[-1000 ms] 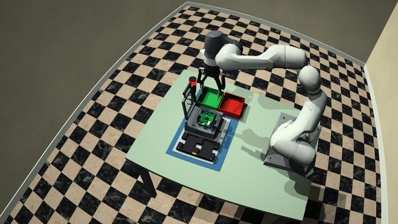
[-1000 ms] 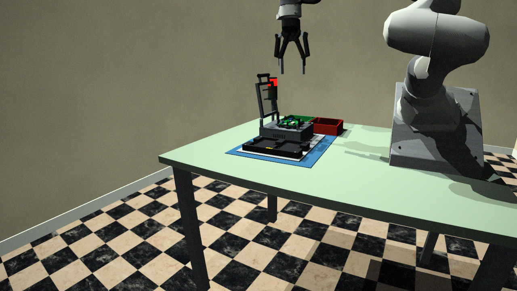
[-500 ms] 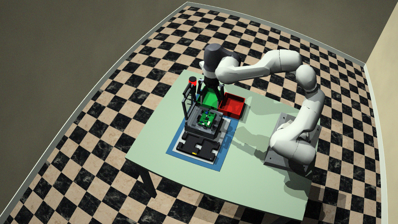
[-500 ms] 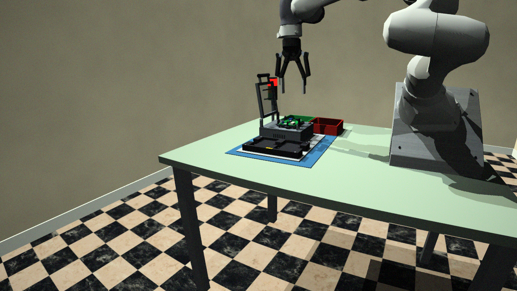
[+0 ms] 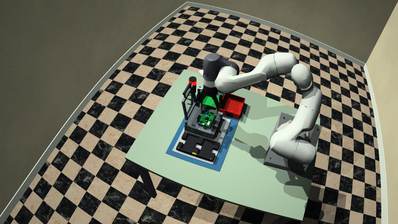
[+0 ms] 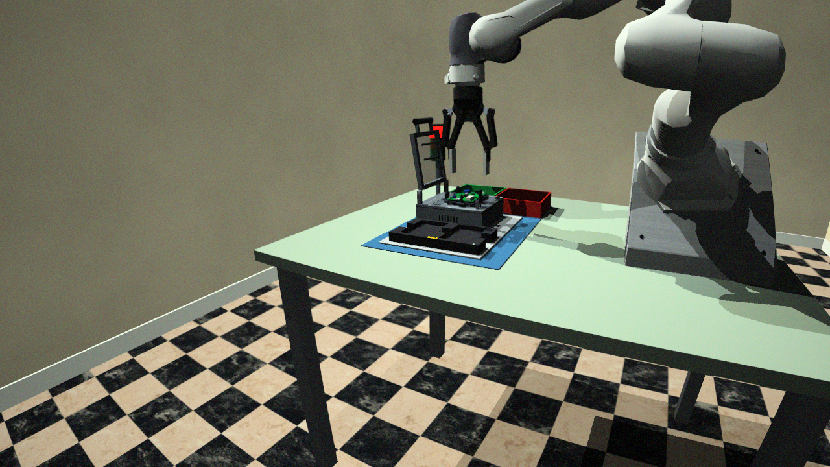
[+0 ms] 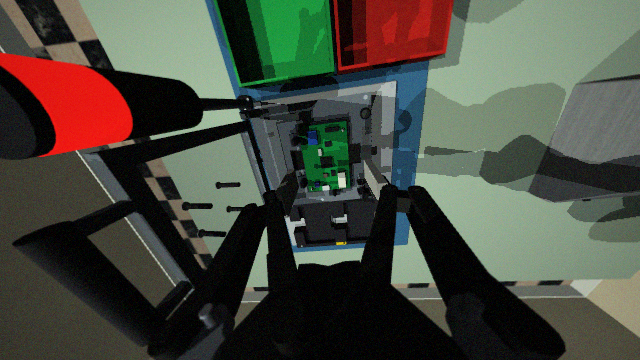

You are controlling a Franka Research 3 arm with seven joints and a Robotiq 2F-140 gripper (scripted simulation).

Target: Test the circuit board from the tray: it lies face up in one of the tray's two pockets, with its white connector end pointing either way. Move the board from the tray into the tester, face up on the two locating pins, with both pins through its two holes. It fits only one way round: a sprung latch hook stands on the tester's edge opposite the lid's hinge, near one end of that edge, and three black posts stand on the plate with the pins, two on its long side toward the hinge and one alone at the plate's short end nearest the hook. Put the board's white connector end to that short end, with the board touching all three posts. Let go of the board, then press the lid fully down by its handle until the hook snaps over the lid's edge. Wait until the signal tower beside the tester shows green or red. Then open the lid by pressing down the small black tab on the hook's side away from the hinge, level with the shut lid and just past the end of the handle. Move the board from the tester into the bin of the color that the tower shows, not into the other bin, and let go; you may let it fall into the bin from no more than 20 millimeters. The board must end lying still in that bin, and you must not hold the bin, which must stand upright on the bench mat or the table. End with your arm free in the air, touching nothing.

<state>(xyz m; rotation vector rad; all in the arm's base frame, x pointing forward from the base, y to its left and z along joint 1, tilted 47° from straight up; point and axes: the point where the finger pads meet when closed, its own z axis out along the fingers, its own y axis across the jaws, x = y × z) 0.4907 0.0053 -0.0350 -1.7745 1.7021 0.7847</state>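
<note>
Most steps done: board in tester, lid raised, tower red. Left: hand, released, must carry board to red bin.

The green circuit board lies face up in the tester — lid raised, tower red.

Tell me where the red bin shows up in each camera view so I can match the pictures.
Top: red bin right of the gripper, behind the tester.
Exterior: red bin mid-frame, on the table's far side, right of the tester.
Wrist: red bin at the top edge, right of centre.
Shared landmark: the green bin directly beside it.
</note>
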